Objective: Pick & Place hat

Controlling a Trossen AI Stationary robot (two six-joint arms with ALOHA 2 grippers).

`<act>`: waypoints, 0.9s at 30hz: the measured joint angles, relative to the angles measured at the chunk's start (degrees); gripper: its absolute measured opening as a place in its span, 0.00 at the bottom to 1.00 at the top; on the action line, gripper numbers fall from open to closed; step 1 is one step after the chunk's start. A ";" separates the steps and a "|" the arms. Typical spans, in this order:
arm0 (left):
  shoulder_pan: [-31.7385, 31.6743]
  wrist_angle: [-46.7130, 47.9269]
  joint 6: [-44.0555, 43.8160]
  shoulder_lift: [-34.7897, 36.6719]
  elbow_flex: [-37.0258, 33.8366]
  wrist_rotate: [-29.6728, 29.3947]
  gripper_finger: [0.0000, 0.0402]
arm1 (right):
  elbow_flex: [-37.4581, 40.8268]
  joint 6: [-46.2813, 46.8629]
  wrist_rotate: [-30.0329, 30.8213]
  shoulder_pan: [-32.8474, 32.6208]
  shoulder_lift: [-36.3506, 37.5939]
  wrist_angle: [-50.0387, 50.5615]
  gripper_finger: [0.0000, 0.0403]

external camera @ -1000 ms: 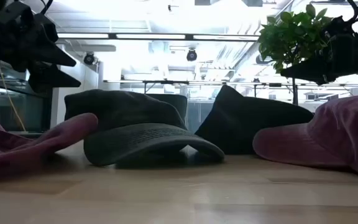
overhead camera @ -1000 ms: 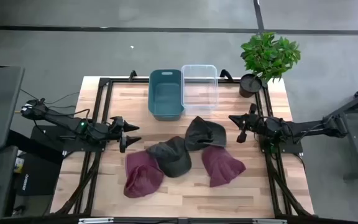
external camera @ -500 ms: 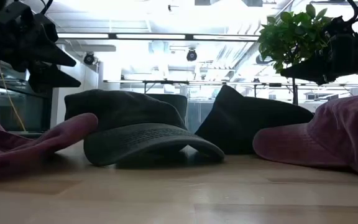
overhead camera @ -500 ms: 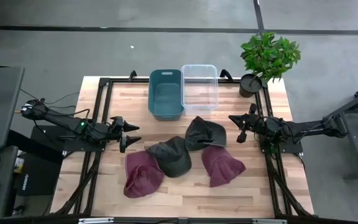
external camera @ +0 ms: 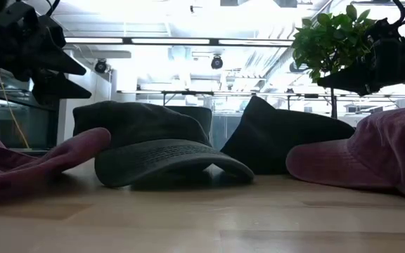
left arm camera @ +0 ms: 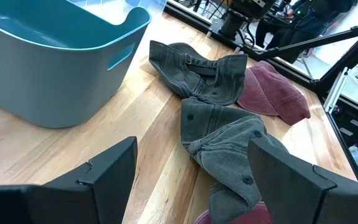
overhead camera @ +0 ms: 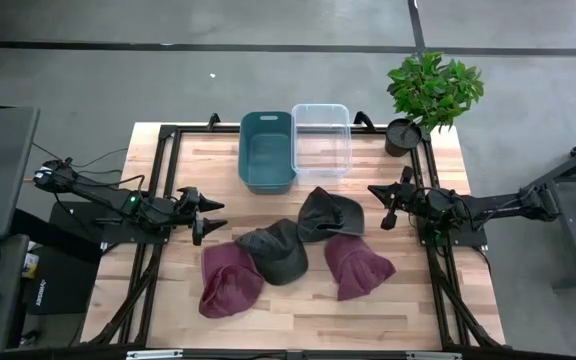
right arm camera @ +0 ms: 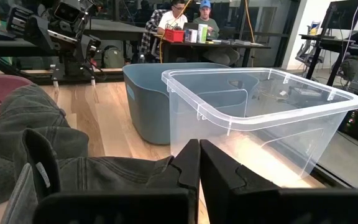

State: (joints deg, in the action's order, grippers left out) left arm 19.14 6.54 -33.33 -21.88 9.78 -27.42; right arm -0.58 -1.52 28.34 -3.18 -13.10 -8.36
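Note:
Four caps lie on the wooden table. In the high view a maroon cap sits near left, a dark grey cap overlaps it in the middle, a second dark grey cap lies farther right, and another maroon cap rests near right. My left gripper hovers open at the table's left side, its fingers pointing at the grey caps. My right gripper hangs shut at the right side, just right of the far grey cap. Neither touches a cap.
A teal bin and a clear plastic bin stand side by side at the far edge. A potted plant stands at the far right corner. People sit at desks beyond the table. Bare wood lies along the near edge.

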 joint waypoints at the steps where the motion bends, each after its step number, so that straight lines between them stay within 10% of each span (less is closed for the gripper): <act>1: 0.00 0.00 -0.01 -0.01 -0.02 0.00 0.73 | 0.00 -0.02 0.00 0.00 0.00 -0.02 0.01; 27: 0.00 -0.01 0.01 -0.01 -0.01 0.00 0.73 | 0.00 -0.01 0.00 0.01 0.00 -0.01 0.02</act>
State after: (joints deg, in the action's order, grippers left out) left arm 19.14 6.53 -33.32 -21.88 9.77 -27.42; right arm -0.58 -1.53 28.34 -3.17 -13.10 -8.37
